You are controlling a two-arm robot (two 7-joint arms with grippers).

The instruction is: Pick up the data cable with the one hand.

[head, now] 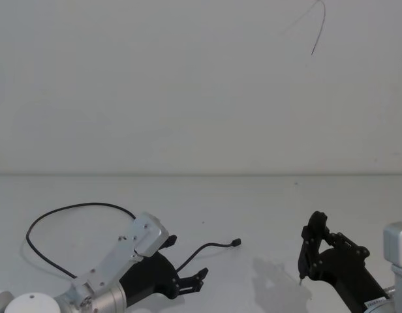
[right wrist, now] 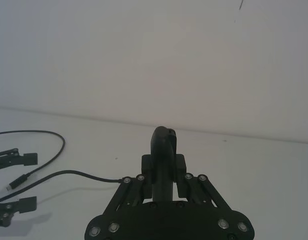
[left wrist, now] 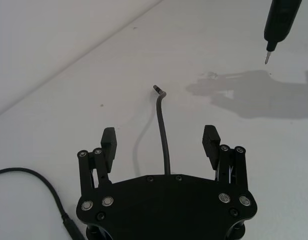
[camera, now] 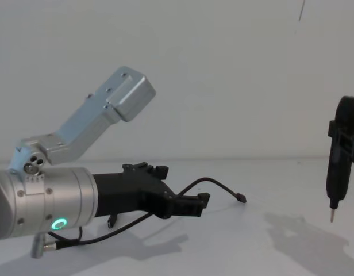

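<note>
The data cable [head: 77, 206] lies on the white table [head: 266, 208] before the left arm. It makes a wide loop on the robot's left, then a free end arches out to a small plug [head: 236, 242]. That free end is what your move turns on. In the left wrist view it runs straight out between the fingers of the left gripper [left wrist: 160, 135], its long axis along the reach and its plug past the fingertips, so a squeeze would cross it. The jaws stand wide apart and grip nothing. The left arm is far nearer. The right gripper [right wrist: 164, 166], clamped on a pointed black tool [head: 308, 251], hangs well apart to the right. You cannot tell whether the pads [left wrist: 210, 137] sit level with the cord, which looks raised there. The arm hides the stretch under the palm.
</note>
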